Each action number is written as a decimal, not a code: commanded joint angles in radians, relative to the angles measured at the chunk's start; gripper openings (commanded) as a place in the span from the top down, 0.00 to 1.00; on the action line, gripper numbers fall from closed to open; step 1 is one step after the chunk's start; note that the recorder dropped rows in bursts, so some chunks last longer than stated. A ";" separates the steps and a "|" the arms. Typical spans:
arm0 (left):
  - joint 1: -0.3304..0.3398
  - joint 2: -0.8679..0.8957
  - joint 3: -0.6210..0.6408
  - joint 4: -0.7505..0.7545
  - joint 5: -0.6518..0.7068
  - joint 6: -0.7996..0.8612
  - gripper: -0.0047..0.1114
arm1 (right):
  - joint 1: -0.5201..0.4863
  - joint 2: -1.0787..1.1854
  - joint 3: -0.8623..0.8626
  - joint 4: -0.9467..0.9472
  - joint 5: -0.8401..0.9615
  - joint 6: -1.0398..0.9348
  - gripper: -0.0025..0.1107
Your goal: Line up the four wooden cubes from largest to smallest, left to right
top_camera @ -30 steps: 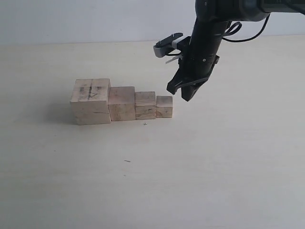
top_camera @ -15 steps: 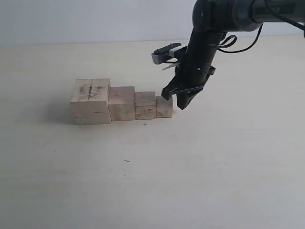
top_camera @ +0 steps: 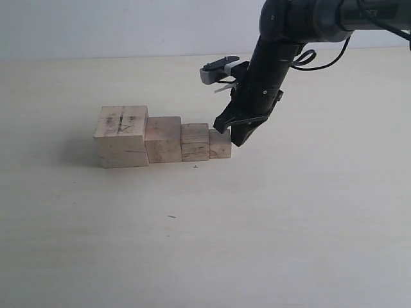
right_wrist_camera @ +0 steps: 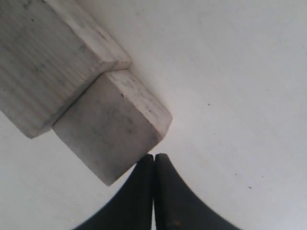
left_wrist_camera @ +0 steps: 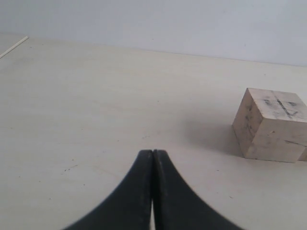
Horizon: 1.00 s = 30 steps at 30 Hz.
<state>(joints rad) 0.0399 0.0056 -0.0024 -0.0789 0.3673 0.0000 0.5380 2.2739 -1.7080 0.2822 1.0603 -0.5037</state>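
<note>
Four pale wooden cubes stand side by side in a row on the table. The largest cube (top_camera: 121, 135), with dark pencil scribbles on top, is at the left; it also shows in the left wrist view (left_wrist_camera: 271, 124). Then come the second cube (top_camera: 163, 138), the third cube (top_camera: 195, 141) and the smallest cube (top_camera: 219, 144). My right gripper (top_camera: 236, 138) is shut and empty, its tips against the right side of the smallest cube (right_wrist_camera: 112, 139). My left gripper (left_wrist_camera: 153, 152) is shut, empty, well above bare table, away from the row.
The table (top_camera: 289, 218) is pale and plain, with a small dark speck (top_camera: 171, 217) in front of the row. A light wall (top_camera: 128, 25) runs behind the table's far edge.
My right gripper has come down and to the left from above the row's right end to the smallest cube's side, nudging the row slightly left. The left gripper shows no earlier frame.
</note>
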 commanded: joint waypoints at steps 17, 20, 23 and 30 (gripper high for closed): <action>-0.005 -0.006 0.002 0.001 -0.011 0.000 0.96 | -0.011 -0.069 -0.001 -0.194 -0.041 0.209 0.98; -0.005 -0.006 0.002 0.001 -0.011 0.000 0.96 | -0.025 -0.153 0.059 -0.207 -0.097 0.262 0.98; -0.005 -0.006 0.002 0.001 -0.011 0.000 0.96 | -0.025 -0.231 0.162 -0.207 -0.187 0.273 0.98; -0.005 -0.006 0.002 0.001 -0.011 0.000 0.96 | -0.025 -0.445 0.437 -0.190 -0.432 0.439 0.98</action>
<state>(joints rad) 0.0399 0.0056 -0.0024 -0.0789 0.3673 0.0000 0.5170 1.9160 -1.3593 0.0788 0.7234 -0.1326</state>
